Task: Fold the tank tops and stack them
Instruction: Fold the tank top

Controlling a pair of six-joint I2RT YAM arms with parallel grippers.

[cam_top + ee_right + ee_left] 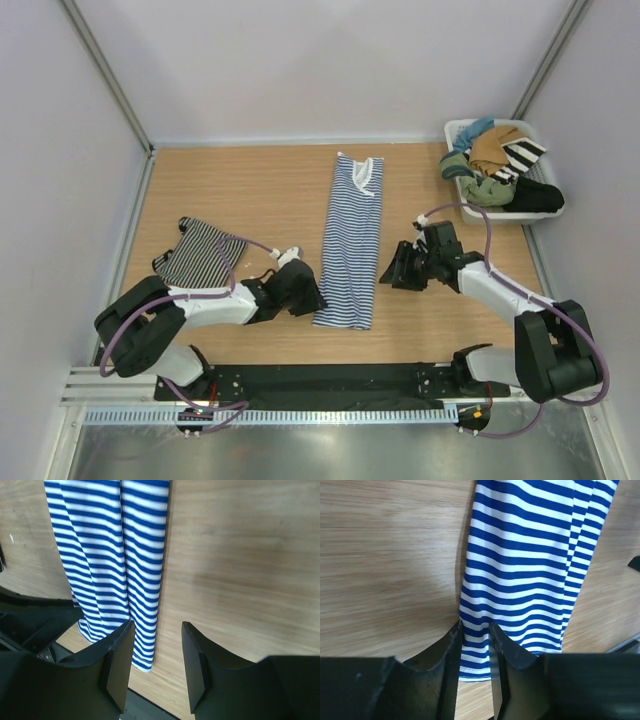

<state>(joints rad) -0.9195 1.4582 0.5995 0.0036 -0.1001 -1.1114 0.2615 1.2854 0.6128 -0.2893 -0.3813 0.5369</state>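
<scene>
Tabletop (220,190) is light wood-grain laminate, boxed in by plain pale walls (330,60) with grey metal posts (105,70) at the far corners. A black base plate (330,380) runs along the near edge.

The blue-and-white tank top (350,245) is folded into a long narrow strip mid-tabletop. Its white-trimmed neckline points to the far edge and its hem to the near edge. The black-and-white tank top (200,252) lies folded toward the left edge, well apart from the blue one.

Left tool (475,627) sits at the strip's near-left corner. Its fingers are narrowly apart with cloth between them; can't tell if it's actually pinched.

Right tool (157,627) is partly open at the strip's right edge. One finger is over the cloth, the other over bare wood, and it's gripping nothing.

A white basket (455,130) at the far right corner holds mixed clothes.
</scene>
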